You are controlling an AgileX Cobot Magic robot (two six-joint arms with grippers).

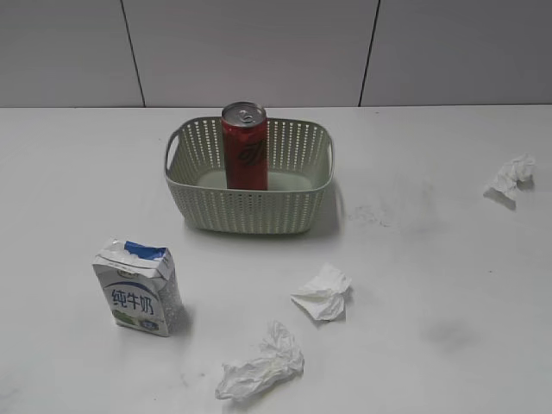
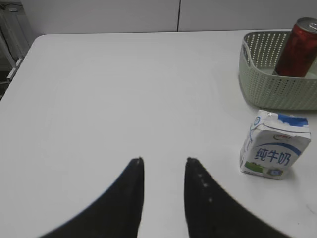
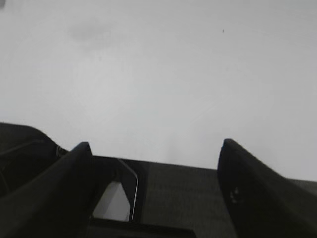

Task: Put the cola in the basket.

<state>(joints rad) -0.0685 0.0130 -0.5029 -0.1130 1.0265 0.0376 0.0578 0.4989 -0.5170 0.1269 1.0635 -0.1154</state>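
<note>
The red cola can [image 1: 246, 148] stands upright inside the pale green perforated basket [image 1: 250, 210] at the middle back of the white table. Both also show at the top right of the left wrist view: the cola [image 2: 297, 48] and the basket [image 2: 277, 87]. Neither gripper shows in the exterior view. My left gripper [image 2: 163, 159] is open and empty over bare table, well left of the basket. My right gripper [image 3: 154, 144] is open wide and empty, above the table's edge and a dark surface.
A white-and-blue milk carton [image 1: 138, 287] stands at the front left, also in the left wrist view [image 2: 274, 144]. Crumpled tissues lie at the front middle [image 1: 259, 366], centre right [image 1: 323, 293] and far right [image 1: 511, 177]. A grey panelled wall is behind the table.
</note>
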